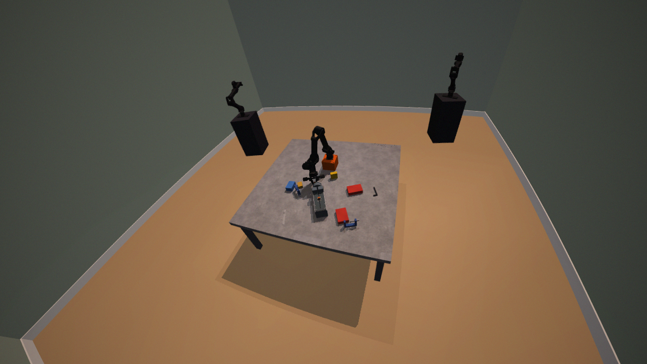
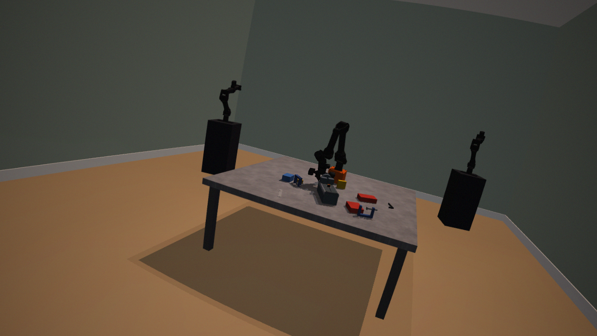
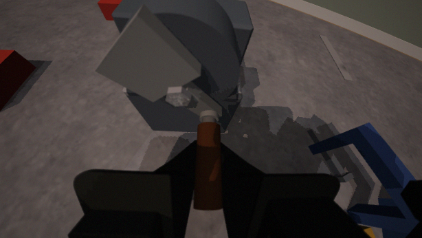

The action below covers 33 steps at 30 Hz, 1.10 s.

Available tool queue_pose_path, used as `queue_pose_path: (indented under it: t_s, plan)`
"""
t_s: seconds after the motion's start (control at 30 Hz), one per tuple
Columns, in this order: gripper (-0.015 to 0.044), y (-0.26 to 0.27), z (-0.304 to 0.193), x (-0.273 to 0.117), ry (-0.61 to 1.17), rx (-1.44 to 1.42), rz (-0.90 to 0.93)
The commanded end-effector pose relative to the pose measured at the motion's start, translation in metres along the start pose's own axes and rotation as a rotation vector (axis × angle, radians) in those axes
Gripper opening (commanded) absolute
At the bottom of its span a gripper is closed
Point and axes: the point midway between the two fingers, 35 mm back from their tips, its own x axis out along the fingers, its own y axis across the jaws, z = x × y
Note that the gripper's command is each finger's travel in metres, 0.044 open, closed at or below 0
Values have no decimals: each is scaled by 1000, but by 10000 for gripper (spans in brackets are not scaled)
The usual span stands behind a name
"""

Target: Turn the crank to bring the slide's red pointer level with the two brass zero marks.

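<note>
The dark grey machine (image 1: 320, 208) (image 2: 328, 197) (image 3: 192, 31) stands on the table, its rounded housing facing my gripper. The crank's pale arm (image 3: 207, 99) slants down to the right, and a broad pale plate (image 3: 148, 58) tilts up on its other side. My gripper (image 3: 206, 145) (image 1: 313, 180) is shut on the brown crank handle (image 3: 208, 172), with a finger on each side. A tiny red and orange spot on the slide (image 1: 319, 198) (image 2: 328, 185) shows along the machine's top; it is too small to tell the pointer's level against the brass marks. The wrist view hides it.
A blue clamp (image 1: 297, 190) (image 2: 297, 180) (image 3: 381, 155) stands close beside the gripper, near a blue block (image 1: 290, 185) (image 2: 287, 177). A yellow block (image 1: 333, 175) (image 2: 341, 184) is near the arm's orange base (image 1: 330, 163). Two red blocks (image 1: 354, 189) (image 1: 342, 215) and another clamp (image 1: 350, 224) lie across the machine.
</note>
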Motion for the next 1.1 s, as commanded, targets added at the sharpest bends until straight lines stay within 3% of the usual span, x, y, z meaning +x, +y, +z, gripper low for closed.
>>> queue_pose_path:
  t_s: [0.0, 1.07]
  plan:
    - [0, 6, -4, 4, 11, 5, 12]
    - [0, 10, -4, 4, 11, 6, 12]
